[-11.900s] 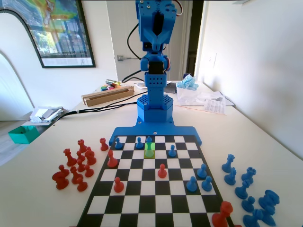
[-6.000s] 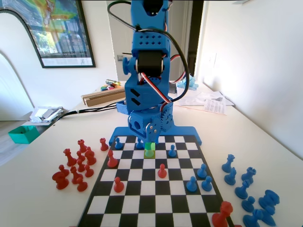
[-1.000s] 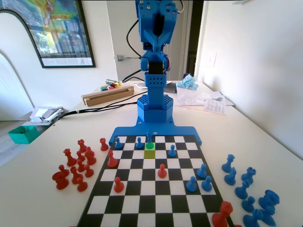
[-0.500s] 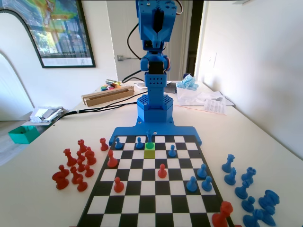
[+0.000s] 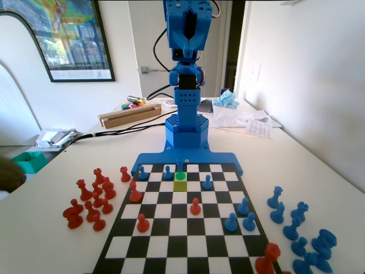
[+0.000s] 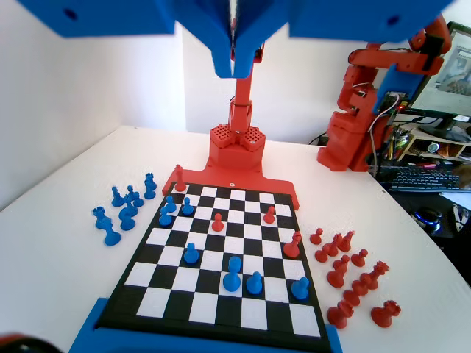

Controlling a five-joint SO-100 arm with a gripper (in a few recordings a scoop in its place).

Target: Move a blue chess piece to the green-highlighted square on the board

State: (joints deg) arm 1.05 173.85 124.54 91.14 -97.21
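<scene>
On the board (image 5: 171, 228), the green-highlighted square (image 5: 180, 184) lies in the second row from the blue arm (image 5: 185, 85). The slim blue chess piece (image 5: 180, 174) stands at that square's far edge, its lower part tinted green. In the wrist view the same piece (image 6: 232, 273) stands near the board's bottom edge, taller than the pawns beside it. My gripper (image 6: 234, 57) hangs high above the board, jaws pressed together with nothing between them.
Blue pawns (image 5: 168, 171) (image 5: 207, 182) flank the green square. Red pawns (image 5: 195, 206) stand mid-board. Several captured red pieces (image 5: 91, 200) lie left of the board and blue ones (image 5: 299, 228) right. A blurred dark shape (image 5: 7, 174) sits at the left edge.
Six seconds ago the arm was bent down over the green square; it now stands raised again. Over the last second the board is unchanged. A blurred dark shape has entered at the left edge.
</scene>
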